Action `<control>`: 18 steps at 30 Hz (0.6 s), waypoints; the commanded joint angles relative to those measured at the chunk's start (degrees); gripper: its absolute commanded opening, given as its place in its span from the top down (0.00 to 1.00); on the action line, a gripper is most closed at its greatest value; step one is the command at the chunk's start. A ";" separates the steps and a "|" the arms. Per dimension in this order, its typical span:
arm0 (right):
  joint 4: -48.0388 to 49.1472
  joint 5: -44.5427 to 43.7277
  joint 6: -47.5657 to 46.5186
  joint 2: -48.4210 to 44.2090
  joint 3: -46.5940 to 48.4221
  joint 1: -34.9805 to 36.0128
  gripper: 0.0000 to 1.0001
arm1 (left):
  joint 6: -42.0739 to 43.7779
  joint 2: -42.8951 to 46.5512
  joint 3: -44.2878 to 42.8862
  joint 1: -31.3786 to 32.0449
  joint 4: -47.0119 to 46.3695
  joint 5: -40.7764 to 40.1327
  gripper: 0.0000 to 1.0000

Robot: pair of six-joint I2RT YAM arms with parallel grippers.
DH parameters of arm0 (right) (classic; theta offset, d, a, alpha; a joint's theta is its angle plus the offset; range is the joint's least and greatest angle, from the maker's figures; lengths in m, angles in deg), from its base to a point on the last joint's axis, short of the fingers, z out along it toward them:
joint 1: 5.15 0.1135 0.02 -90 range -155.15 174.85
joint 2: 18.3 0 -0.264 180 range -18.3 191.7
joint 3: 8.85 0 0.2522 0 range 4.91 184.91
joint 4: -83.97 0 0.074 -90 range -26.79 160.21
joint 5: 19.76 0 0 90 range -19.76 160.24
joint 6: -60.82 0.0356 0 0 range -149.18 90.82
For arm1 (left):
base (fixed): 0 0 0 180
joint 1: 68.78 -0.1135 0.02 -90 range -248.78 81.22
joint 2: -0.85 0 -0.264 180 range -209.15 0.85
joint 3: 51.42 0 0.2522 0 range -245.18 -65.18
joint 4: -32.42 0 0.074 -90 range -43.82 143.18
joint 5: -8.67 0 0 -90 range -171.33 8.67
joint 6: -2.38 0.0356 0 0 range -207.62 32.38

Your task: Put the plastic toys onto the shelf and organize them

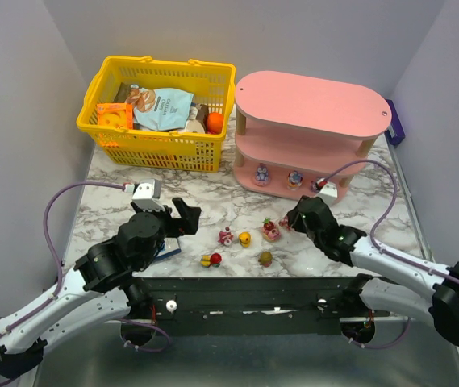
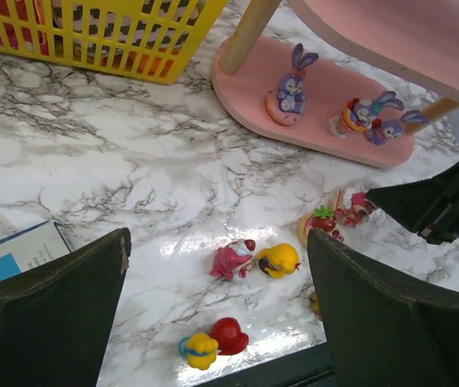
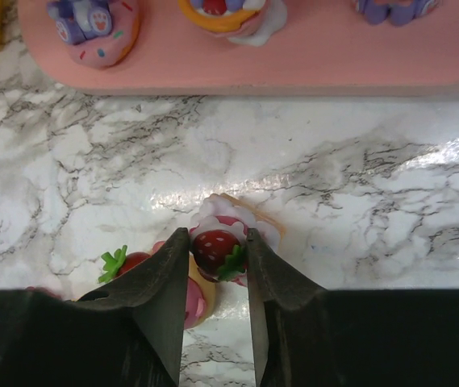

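The pink shelf stands at the back right, with three purple toys on its bottom tier, also seen in the right wrist view. Loose toys lie on the marble: a pink one, a yellow one, a red-and-yellow pair and a yellow-brown one. My right gripper is shut on a strawberry cake toy, low over the table in front of the shelf. A second strawberry toy sits partly hidden behind its left finger. My left gripper is open and empty above the loose toys.
A yellow mesh basket holding snack packets stands at the back left, beside the shelf. A flat blue box lies under my left gripper. A small purple object sits at the table's right edge behind the shelf.
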 commanded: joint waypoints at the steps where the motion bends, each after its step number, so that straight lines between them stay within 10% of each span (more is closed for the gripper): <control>1: -3.04 -5.62 -3.97 -5.36 3.04 0.30 0.99 | -0.22 0.60 0.28 -0.27 0.54 -1.08 0.01; 18: -15.34 -9.75 -15.39 -15.03 15.88 0.30 0.99 | -0.22 0.60 0.46 -0.27 0.46 -1.08 0.01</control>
